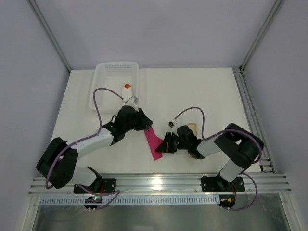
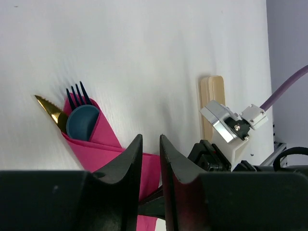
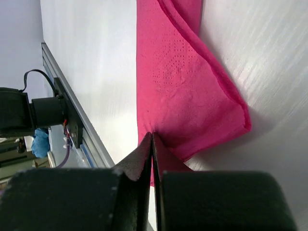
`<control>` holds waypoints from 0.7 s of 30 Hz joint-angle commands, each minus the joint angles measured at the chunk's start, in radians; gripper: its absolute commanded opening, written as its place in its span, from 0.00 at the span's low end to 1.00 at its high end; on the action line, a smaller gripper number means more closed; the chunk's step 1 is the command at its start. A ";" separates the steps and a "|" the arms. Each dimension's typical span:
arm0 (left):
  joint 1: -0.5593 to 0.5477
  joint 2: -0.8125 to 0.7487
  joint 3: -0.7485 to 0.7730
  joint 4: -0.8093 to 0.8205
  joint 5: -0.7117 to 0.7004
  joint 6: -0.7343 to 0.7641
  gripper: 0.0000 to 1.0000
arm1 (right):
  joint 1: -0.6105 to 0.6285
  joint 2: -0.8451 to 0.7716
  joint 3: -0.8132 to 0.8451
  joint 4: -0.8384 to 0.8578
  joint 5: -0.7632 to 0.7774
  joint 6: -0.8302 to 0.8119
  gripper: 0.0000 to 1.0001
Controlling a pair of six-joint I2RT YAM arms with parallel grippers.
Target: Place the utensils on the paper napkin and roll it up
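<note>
The magenta paper napkin (image 1: 153, 143) lies as a folded strip between the two grippers. In the left wrist view the napkin (image 2: 108, 139) wraps the utensils. The blue fork's tines (image 2: 77, 95), the blue spoon's bowl (image 2: 82, 122) and the yellow knife's tip (image 2: 49, 109) stick out of its far end. My left gripper (image 1: 145, 123) (image 2: 150, 139) hovers over the napkin's upper end, its jaws a narrow gap apart and empty. My right gripper (image 1: 160, 147) (image 3: 152, 135) is shut with its tips pinching the napkin (image 3: 178, 82) near its lower end.
A clear plastic bin (image 1: 103, 72) stands at the back left with a white orange-tipped roll (image 1: 127, 91) in it. A beige strip (image 1: 192, 127) (image 2: 212, 96) lies just right of the right gripper. Aluminium rails (image 1: 159, 183) run along the near edge.
</note>
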 commanded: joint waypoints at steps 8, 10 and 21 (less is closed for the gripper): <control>0.008 0.077 -0.166 0.299 0.190 -0.101 0.12 | 0.096 0.008 -0.074 -0.003 0.231 0.137 0.04; 0.008 0.104 -0.212 0.386 0.222 -0.130 0.11 | 0.108 0.025 -0.063 -0.001 0.231 0.143 0.04; 0.008 0.207 -0.266 0.615 0.250 -0.156 0.10 | 0.124 0.048 -0.037 -0.018 0.233 0.137 0.04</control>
